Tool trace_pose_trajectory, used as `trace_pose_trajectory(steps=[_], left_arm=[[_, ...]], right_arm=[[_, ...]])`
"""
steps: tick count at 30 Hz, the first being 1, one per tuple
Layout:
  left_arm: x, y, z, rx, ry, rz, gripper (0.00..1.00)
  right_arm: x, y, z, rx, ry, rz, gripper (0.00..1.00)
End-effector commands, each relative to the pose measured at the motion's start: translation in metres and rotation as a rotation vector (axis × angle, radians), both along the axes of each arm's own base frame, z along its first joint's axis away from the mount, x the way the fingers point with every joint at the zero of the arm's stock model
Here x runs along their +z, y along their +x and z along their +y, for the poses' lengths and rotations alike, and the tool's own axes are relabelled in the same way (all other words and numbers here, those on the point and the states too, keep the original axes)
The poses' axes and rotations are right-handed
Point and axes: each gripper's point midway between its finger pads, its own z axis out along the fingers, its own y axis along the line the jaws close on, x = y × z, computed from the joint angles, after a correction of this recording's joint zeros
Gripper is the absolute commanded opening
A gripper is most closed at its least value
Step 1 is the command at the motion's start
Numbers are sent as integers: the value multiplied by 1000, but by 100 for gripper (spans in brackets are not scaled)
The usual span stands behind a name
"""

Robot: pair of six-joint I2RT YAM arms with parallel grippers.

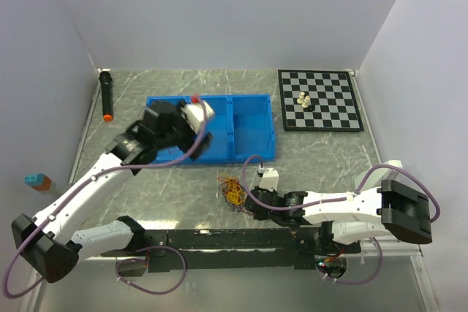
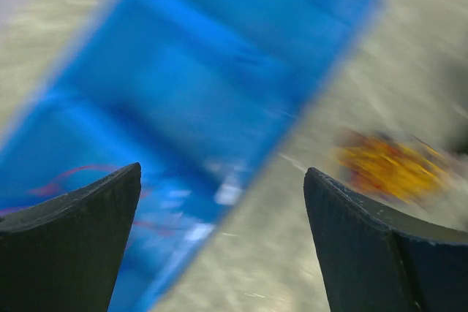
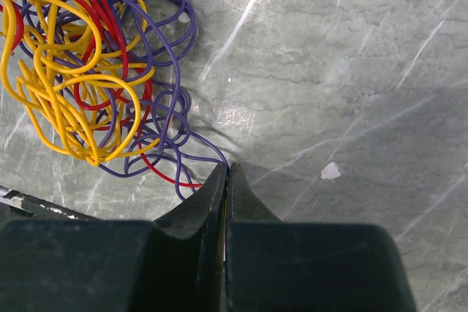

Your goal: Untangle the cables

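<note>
The cables lie as one small tangle of red, purple and yellow-orange wires on the marble table, just in front of the blue bin. In the right wrist view the cables fill the upper left. My right gripper is shut, and a purple strand runs into its tips. It sits low at the tangle's right edge. My left gripper is open and empty. It hovers over the bin's front edge. Its view is blurred, with the cables at the right and a thin red wire inside the bin.
The blue bin has three compartments. A chessboard with a few pieces lies at the back right. A black marker with an orange tip lies at the back left. White walls close in three sides.
</note>
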Motion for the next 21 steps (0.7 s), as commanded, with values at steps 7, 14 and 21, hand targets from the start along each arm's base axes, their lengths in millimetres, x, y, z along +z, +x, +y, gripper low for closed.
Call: trace_pose_trajectory(steps=[7,14,21], left_arm=[[-104,-95,-57,-433,109,332,97],[-85,-49,-48,-258,172,167,99],[2,86,115,360,-43,-12,98]], right_arm=[[15,4,8,-14,39,-36,0],[13,4,9,0,14,-29,0],[8,2,11,17,14,-19,0]])
